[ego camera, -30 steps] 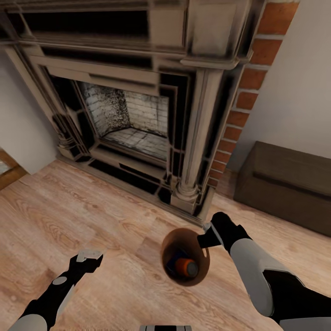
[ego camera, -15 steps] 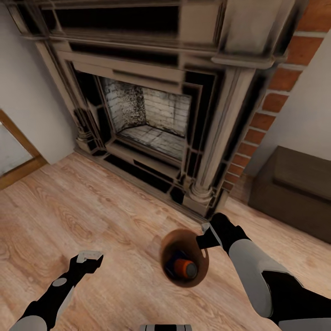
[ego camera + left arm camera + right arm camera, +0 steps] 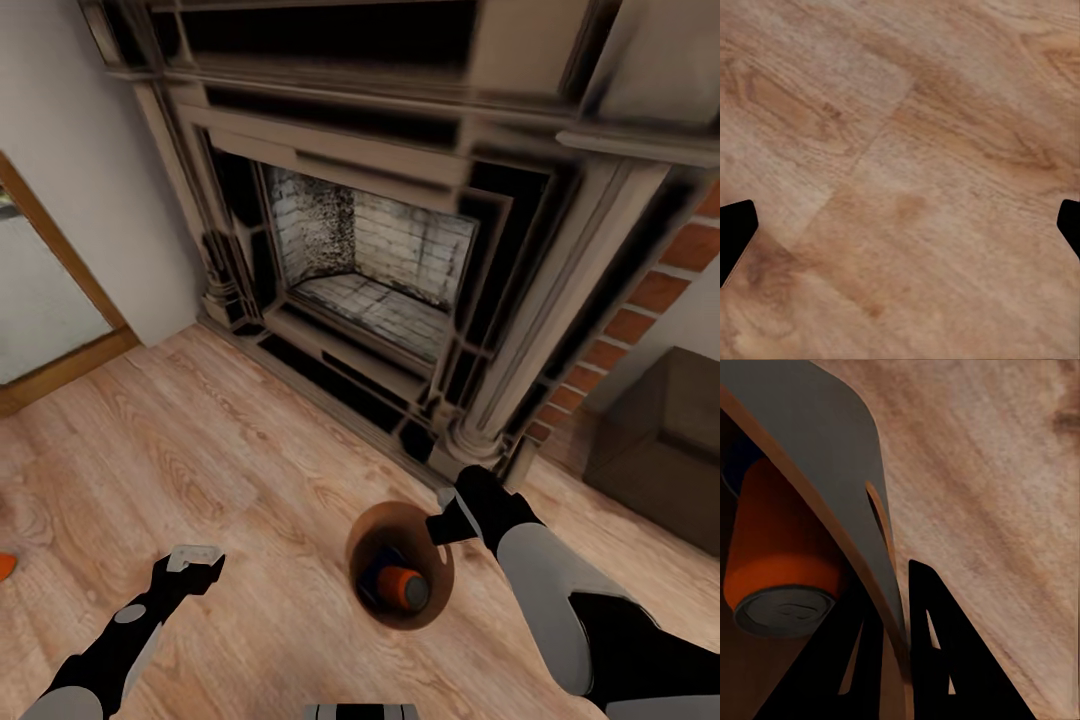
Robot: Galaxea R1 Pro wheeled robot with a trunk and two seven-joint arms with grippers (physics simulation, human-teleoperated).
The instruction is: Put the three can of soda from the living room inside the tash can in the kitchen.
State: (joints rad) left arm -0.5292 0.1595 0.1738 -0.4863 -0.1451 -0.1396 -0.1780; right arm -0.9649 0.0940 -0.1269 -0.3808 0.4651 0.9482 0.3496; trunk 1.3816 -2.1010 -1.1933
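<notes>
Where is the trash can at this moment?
In the head view the trash can hangs low and centre over the wood floor, before the fireplace, its rim pinched by the right gripper; an orange can lies inside.

No lettering to read anywhere right now. The orange drink can with the silvery top [image 3: 784, 562], lying inside the round grey bucket with the wood-coloured inside [image 3: 817, 442], shows only a blurred embossed shape on its lid, nothing legible, and its orange side carries no brand or label. The bucket's grey wall is plain, with no sign, number or mark on it.
</notes>
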